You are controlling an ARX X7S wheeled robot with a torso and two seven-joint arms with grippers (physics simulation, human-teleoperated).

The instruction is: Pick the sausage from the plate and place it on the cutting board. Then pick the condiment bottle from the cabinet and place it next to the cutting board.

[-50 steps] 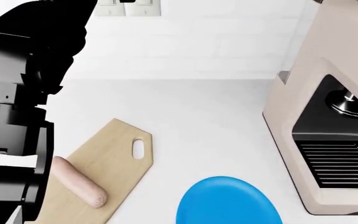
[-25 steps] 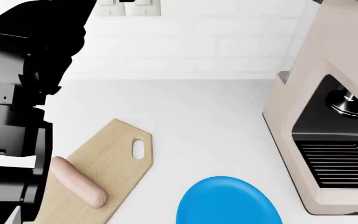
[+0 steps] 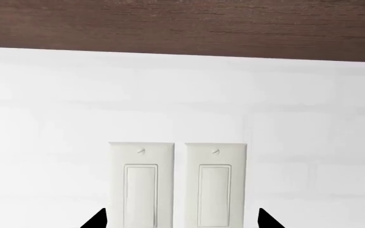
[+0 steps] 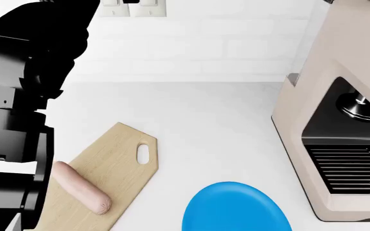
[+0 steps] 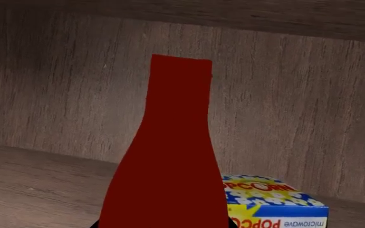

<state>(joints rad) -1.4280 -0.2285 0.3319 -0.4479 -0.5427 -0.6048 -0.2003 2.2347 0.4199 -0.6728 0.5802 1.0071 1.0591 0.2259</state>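
Note:
The pale pink sausage (image 4: 81,187) lies on the tan cutting board (image 4: 117,159) at the front left of the white counter. The blue plate (image 4: 235,208) sits bare to its right. In the right wrist view the condiment bottle (image 5: 169,156) looks dark red in the cabinet's shadow and stands upright, filling the space between my right gripper's (image 5: 163,224) jaws, whose tips press its sides. My left gripper (image 3: 182,222) is open and empty, raised toward two wall switches (image 3: 177,183). My left arm (image 4: 24,72) fills the head view's left side. My right arm is out of the head view.
A beige coffee machine (image 4: 339,130) stands on the counter at the right. A popcorn box (image 5: 274,204) lies on the wooden cabinet shelf (image 5: 36,185) just beside the bottle. The cabinet's underside (image 3: 182,26) is above the switches.

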